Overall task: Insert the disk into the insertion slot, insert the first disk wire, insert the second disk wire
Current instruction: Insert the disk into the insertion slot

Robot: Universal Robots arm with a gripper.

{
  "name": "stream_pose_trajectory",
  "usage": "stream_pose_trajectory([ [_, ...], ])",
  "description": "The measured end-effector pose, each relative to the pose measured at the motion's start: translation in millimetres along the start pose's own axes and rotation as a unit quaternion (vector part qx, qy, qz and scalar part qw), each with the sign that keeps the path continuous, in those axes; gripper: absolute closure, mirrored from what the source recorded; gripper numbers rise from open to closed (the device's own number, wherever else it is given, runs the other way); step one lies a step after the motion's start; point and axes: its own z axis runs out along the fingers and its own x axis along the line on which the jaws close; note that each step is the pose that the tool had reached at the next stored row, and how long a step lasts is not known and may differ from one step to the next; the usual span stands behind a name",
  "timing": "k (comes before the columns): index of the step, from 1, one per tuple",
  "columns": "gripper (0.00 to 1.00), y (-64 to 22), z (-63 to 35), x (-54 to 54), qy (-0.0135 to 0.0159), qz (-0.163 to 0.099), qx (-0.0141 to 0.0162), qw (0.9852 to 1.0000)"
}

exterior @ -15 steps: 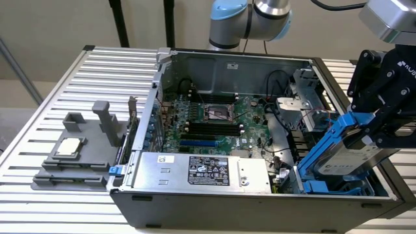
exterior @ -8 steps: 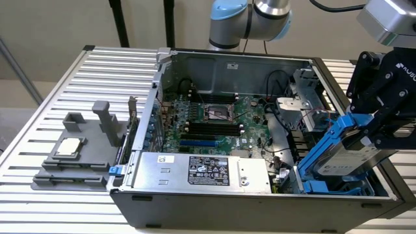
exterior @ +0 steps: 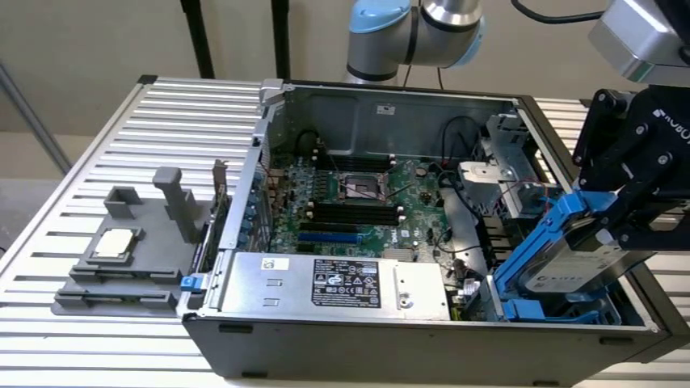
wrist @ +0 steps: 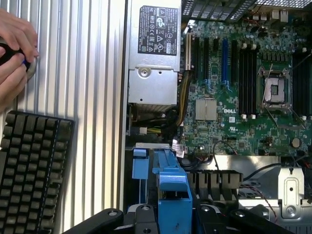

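At the exterior view's left, a grey fixture (exterior: 129, 259) on the slatted aluminium bench (exterior: 97, 145) carries a processor chip (exterior: 113, 242); its markings are too small to read. Next comes the open computer case (exterior: 431, 343), lying on its side. At the case's near edge sits the silver power supply (exterior: 334, 283), whose black label carries white print and symbols too fine to read. Behind it lies the green motherboard (exterior: 356, 202); in the wrist view "DELL" reads in white on the board (wrist: 228, 111).

At the exterior view's right, the black gripper (exterior: 623, 230) is cut by the frame edge, and so is its white lettering. Its jaws are closed on the disk (exterior: 577, 271), gripping it through the blue carrier (exterior: 539, 242). The disk is tilted, its lower end down at the insertion slot (exterior: 555, 311) in the case's near right corner. How far in it sits is hidden behind blue plastic, and its label is unreadable.

The wrist view also shows a black keyboard (wrist: 31, 170) on the bench beside the case and a person's hands (wrist: 14, 53), cropped, on a dark round object.
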Motion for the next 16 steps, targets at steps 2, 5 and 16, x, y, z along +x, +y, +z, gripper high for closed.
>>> stream_pose_trajectory([
  [2, 0.68, 0.0, 0.6, 0.1, 0.0, 0.0, 0.0, 1.0],
  [5, 0.6, 0.0, 1.3, 0.1, 0.0001, 0.0, -0.0001, 1.0],
  [16, 0.6, -0.1, 1.9, 0.2, 0.0, -0.001, -0.0001, 1.0],
])
